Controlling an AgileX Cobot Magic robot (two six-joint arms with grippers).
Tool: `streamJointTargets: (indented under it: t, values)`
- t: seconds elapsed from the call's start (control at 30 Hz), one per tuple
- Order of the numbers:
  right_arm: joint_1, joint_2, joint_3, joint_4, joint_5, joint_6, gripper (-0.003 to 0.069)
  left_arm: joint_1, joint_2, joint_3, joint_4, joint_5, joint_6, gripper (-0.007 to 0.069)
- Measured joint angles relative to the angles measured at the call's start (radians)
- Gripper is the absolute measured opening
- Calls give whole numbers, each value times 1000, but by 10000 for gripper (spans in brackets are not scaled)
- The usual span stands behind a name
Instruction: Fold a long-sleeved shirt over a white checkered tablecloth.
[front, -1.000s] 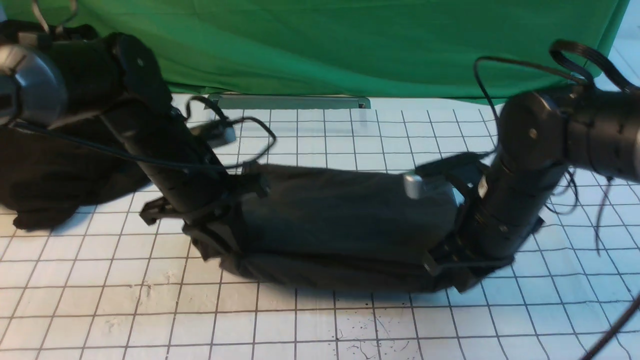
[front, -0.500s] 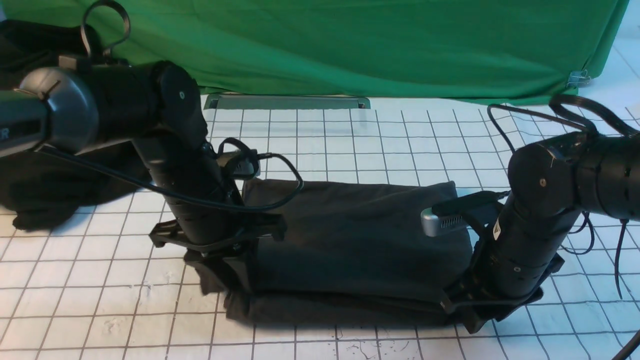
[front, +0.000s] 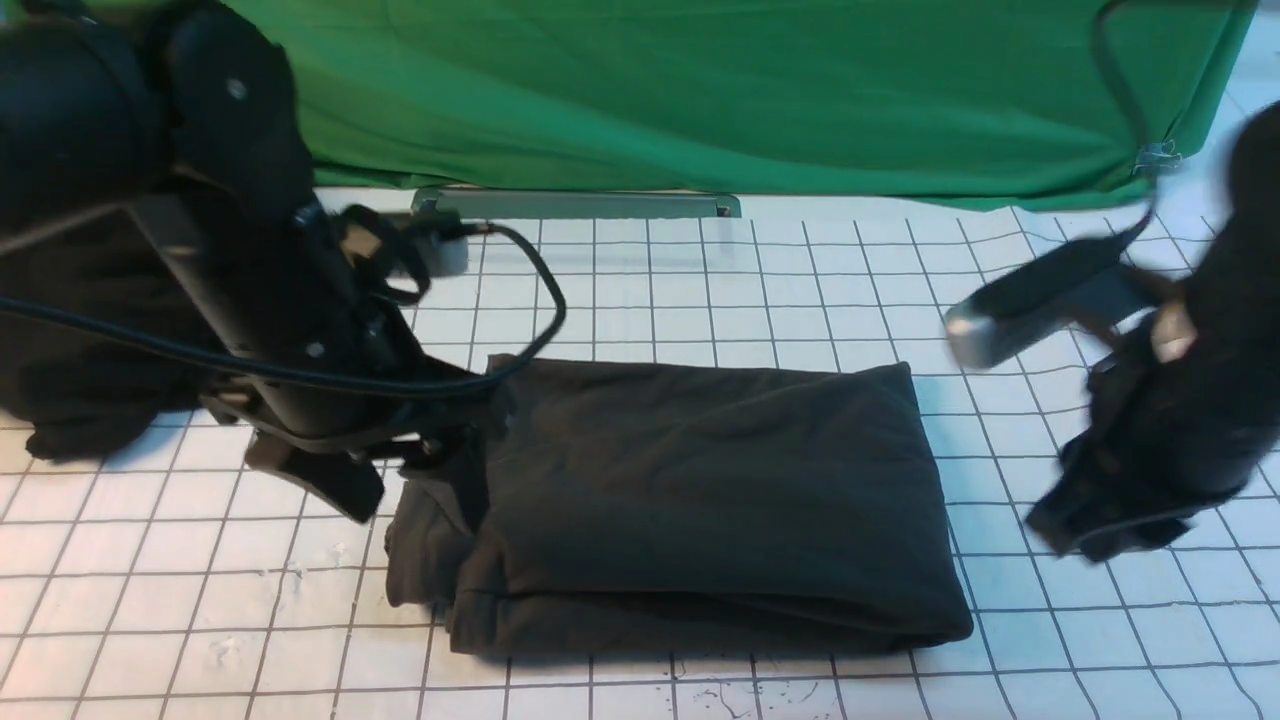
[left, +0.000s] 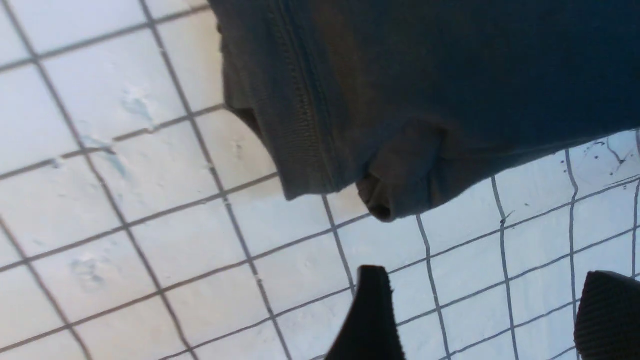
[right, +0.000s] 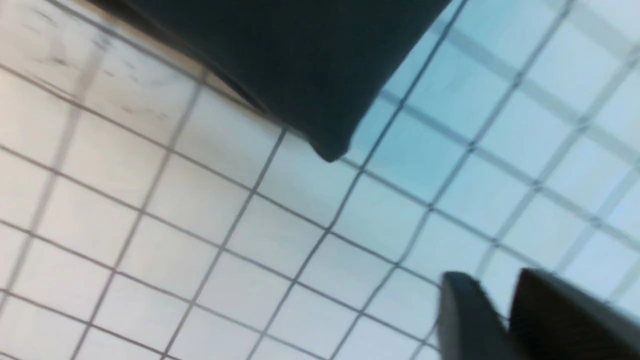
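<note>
Folded cloth first: the long-sleeved shirt (front: 700, 490) lies as a dark, roughly rectangular bundle in the middle of the white checkered tablecloth (front: 780, 280), its layers stacked so that a thick rounded fold runs along the near edge. At the bundle's left end some loose fabric bulges out beyond the neat stack, and the left wrist view shows a stitched hem (left: 305, 115) and a small rolled tuck of cloth there, lying flat on the grid. The right end is tidier, ending in a clean corner (right: 327, 150) that rests on the cloth squares. The left gripper (left: 485, 315) hangs just off the shirt's left end with its fingers (left: 370, 320) spread apart and nothing between them (only bare grid shows in the gap). The right gripper (right: 500, 310) sits off the shirt's right side, apart from it; its fingers stand nearly together with a thin gap and hold nothing, though motion blur softens the view. Farther out, a blacker heap of cloth (front: 90, 340) lies at the table's far left behind the left arm, and a green backdrop (front: 700, 90) hangs along the far edge.
</note>
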Motion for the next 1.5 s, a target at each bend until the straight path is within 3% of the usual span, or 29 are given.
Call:
streamJointTargets:
  t: [0.13, 0.3, 0.37, 0.4, 0.5, 0.67, 0.8, 0.97, 1.5]
  values:
    - [0, -233, 7, -2, 2, 9, 10, 0, -48, 0, 9, 0, 0, 417]
    - [0, -544, 109, -3, -52, 41, 0, 0, -74, 0, 13, -12, 3, 225]
    - [0, -680, 174, -5, -130, 41, 0, 0, -75, 0, 13, -31, 11, 148]
    - [0, -803, 257, -6, -246, 39, 0, 0, -75, 0, 13, -53, 20, 78]
    - [0, -940, 382, -8, -421, 26, 0, 0, -75, 0, 11, -77, 27, 19]
    - [0, -1113, 715, -2, -837, 3, 0, 0, -75, 0, 7, -93, 49, 1]
    - [0, -1088, 789, -1, -991, 3, 0, 0, -76, 3, 7, -92, 67, 1]
    - [0, -1082, 791, -1, -1068, 0, 1, 0, -76, 3, 7, -108, 74, 1]
    - [0, -1084, 800, -1, -1076, 0, 41, 0, -76, 3, -9, -242, 74, 1]
